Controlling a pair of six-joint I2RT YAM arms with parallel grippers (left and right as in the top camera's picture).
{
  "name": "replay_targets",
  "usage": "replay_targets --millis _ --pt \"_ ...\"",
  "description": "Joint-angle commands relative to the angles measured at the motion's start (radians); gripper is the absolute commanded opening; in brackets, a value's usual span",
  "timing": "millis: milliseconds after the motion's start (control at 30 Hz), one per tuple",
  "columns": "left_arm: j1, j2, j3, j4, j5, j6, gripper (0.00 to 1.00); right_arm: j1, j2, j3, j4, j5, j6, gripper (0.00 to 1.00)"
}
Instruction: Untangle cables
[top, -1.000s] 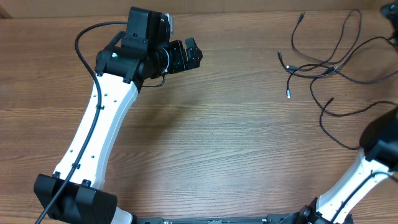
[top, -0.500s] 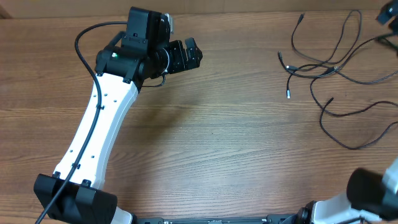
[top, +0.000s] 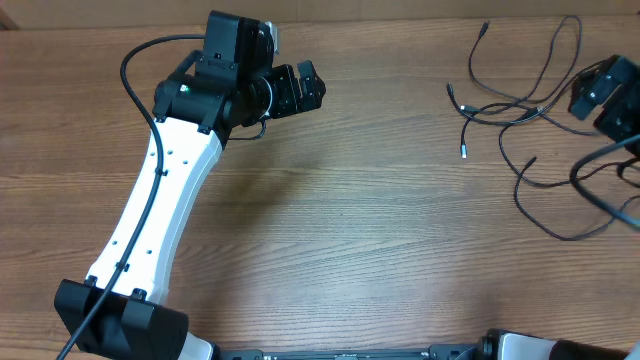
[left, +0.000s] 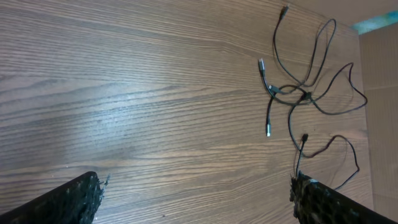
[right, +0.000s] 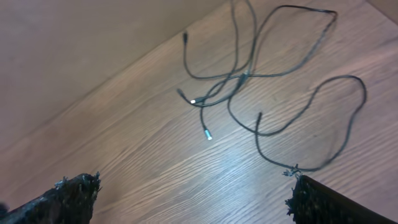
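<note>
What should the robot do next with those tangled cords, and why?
Probably ease the right gripper down toward where the cables cross. Its jaws are open and empty, it hovers beside the tangle, and the left gripper sits far across the table.

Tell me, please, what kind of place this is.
Probably a robotics lab bench: a wood-grain table, a white robot arm standing at its edge, and thin cables lying loose.
</note>
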Motion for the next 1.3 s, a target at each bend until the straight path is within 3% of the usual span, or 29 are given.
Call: replay_targets --millis 0,1267 --pt "-0.007 -0.001 0.003 0.005 -0.006 0.023 1.00 0.022 -0.044 0.006 0.003 -0.058 0.002 1.00" --pt "-0.006 -0.001 0.003 0.005 -0.006 0.023 1.00 0.022 -0.048 0.006 0.004 -0.125 0.002 1.00"
